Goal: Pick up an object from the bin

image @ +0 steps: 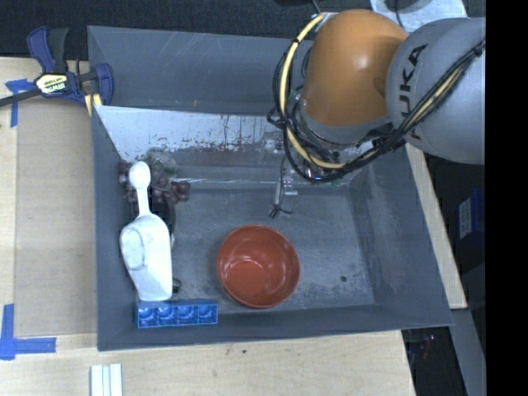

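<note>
- Claw (283, 198) — camera view: it hangs below the arm's wrist in the middle of the bin, towards the back wall and over bare grey floor. From this angle I cannot tell how wide it stands or whether it has hold of anything.
- Arm (445, 81) — grey, it reaches in from the right of the view. A rounded orange cover (351, 64) sits on the wrist, and yellow and black cables (290, 68) loop down its left side to the claw.
- Bin (363, 246) — grey metal with sloping walls. The back wall is scuffed with dark marks, and the floor is mostly bare on the right half.
- Red bowl (258, 266) — round, upright, mouth up. It stands on the floor near the front wall, a little left of centre. It is the thing nearest the claw, lying just in front of it and apart from it.
- White scoop (148, 258) — plastic, it lies along the left wall with its rounded handle end pointing to the back. It is well apart from the claw.
- Blue brick (177, 313) — a long studded toy block lying flat against the front wall, just in front of the scoop and left of the bowl.
- Dark purplish cluster (167, 190) — a small lumpy thing beside the scoop's handle in the back-left corner. I cannot tell its kind.
</note>
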Controlling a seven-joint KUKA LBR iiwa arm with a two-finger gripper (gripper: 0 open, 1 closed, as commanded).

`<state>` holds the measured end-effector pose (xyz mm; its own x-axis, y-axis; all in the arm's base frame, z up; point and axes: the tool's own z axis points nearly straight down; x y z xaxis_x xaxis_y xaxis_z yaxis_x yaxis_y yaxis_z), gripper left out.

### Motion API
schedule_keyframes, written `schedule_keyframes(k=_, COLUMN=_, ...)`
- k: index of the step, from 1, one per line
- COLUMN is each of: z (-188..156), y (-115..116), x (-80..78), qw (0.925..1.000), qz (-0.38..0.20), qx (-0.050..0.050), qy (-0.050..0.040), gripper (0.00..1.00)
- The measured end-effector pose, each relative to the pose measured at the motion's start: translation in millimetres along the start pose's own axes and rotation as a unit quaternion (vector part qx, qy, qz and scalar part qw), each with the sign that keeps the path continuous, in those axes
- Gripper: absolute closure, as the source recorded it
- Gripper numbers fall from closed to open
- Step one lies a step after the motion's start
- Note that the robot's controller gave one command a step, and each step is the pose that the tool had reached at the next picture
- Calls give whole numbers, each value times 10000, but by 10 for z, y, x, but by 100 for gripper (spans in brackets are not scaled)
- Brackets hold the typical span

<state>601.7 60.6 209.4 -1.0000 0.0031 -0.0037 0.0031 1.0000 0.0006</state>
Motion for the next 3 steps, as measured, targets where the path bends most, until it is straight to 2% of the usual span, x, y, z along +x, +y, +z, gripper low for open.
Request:
schedule_keyframes(k=1, z=0, y=0, x=0, qw=10000, qz=1, qx=0, qy=0, gripper=0)
schedule_keyframes(k=2, z=321, y=-184, x=60, qw=9938, qz=-1111, qx=1, qy=-3, gripper=0)
schedule_keyframes(k=3, z=533, y=27, x=227, qw=9991, qz=-421, qx=-6, qy=-1, gripper=0)
